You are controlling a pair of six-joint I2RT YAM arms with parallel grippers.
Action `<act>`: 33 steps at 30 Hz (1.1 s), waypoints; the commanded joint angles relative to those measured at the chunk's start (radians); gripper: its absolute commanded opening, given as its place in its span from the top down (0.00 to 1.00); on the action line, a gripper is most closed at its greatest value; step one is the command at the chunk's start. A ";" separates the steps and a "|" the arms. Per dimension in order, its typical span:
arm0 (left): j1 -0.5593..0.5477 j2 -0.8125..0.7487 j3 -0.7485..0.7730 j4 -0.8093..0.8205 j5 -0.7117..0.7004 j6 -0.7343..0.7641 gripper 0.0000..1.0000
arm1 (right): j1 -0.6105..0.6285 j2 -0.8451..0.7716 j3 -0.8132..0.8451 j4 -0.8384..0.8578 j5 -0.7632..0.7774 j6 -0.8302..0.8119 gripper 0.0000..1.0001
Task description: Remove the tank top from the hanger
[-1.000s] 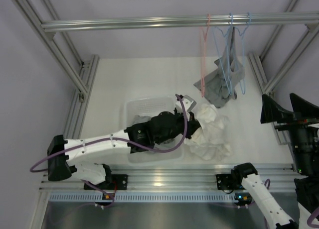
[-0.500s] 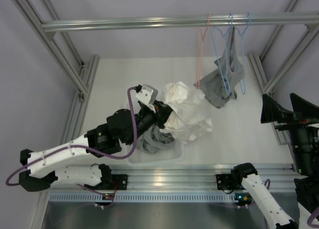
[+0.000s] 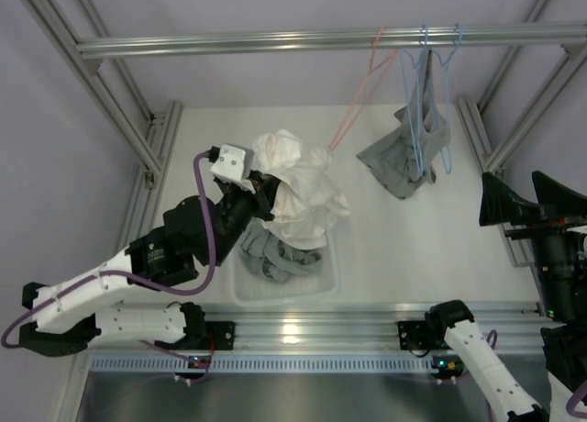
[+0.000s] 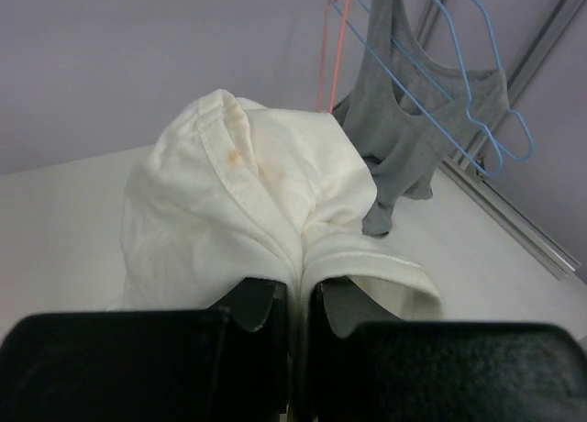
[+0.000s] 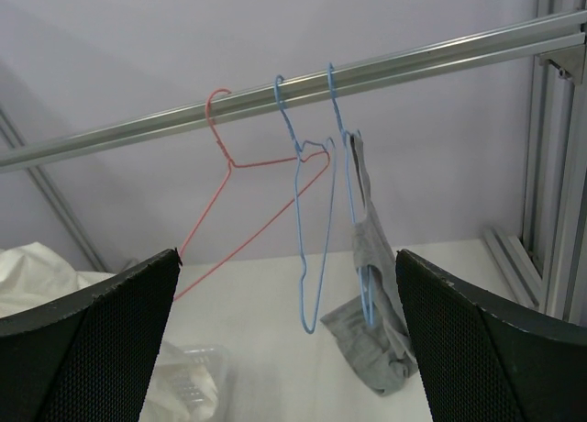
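A white tank top (image 3: 298,188) hangs bunched from my left gripper (image 3: 264,200), which is shut on it above the bin; the left wrist view shows the fabric (image 4: 248,193) pinched between the jaws of that gripper (image 4: 298,303). The pink hanger (image 3: 353,119) swings out to the left from the rail, its lower end touching the white cloth. It also shows in the left wrist view (image 4: 328,69) and the right wrist view (image 5: 204,208). My right gripper (image 3: 530,202) is open and empty at the far right, its jaws wide apart in its own view (image 5: 289,330).
A grey tank top (image 3: 404,156) hangs on one of two blue hangers (image 3: 420,101) from the rail (image 3: 275,42). A clear plastic bin (image 3: 327,289) holds grey clothes (image 3: 275,257). Frame posts stand along both sides of the table.
My left gripper has lifted the white tank top up and to the left, from beside the bin to above it. The pink hanger has swung left with it. The right arm has not moved.
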 commanded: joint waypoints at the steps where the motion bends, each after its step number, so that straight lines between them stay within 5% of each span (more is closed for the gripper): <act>1: -0.001 -0.036 0.062 0.019 -0.090 0.004 1.00 | 0.011 0.018 0.009 0.026 -0.011 0.014 0.01; 9: -0.003 -0.061 0.015 -0.055 -0.133 -0.072 1.00 | 0.012 0.009 0.000 0.034 -0.017 0.019 0.01; 19: 0.000 -0.148 -0.304 -0.147 -0.222 -0.365 1.00 | 0.012 0.001 0.001 0.037 -0.017 0.012 0.01; 25: 0.009 -0.018 -0.422 -0.145 -0.200 -0.519 1.00 | 0.012 0.024 -0.023 0.069 -0.071 0.038 0.01; 33: 0.302 0.195 -0.568 0.111 0.260 -0.559 1.00 | 0.011 0.048 -0.033 0.089 -0.122 0.048 0.01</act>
